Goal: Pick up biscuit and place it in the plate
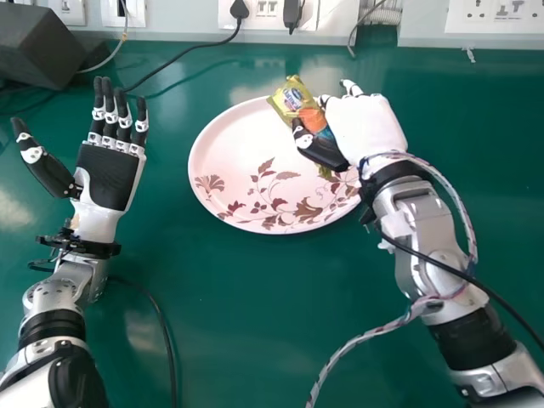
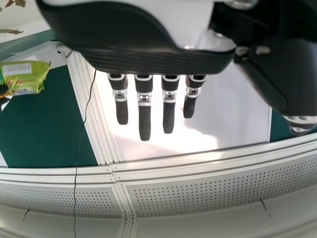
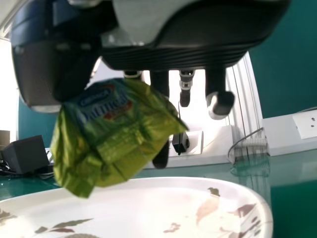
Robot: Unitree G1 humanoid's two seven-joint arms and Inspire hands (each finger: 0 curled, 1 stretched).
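Observation:
The right hand point(image 1: 361, 127) is over the right part of the white, flower-patterned plate point(image 1: 246, 161), its thumb and fingers pinching the green-yellow biscuit packet point(image 1: 293, 96). In the right wrist view the packet point(image 3: 114, 134) hangs from the right hand point(image 3: 163, 82), above the plate point(image 3: 143, 201). The left hand point(image 1: 110, 174) is left of the plate, palm up, with straight fingers and nothing held. Seen from its own wrist, the left hand point(image 2: 143, 99) has its fingers extended; the packet point(image 2: 24, 77) shows off to one side.
A dark box point(image 1: 38, 44) stands at the back left of the green table point(image 1: 229, 323). Black cables point(image 1: 183, 58) run from wall sockets point(image 1: 501, 15) along the back edge. A loose cable point(image 1: 161, 323) lies beside the left forearm.

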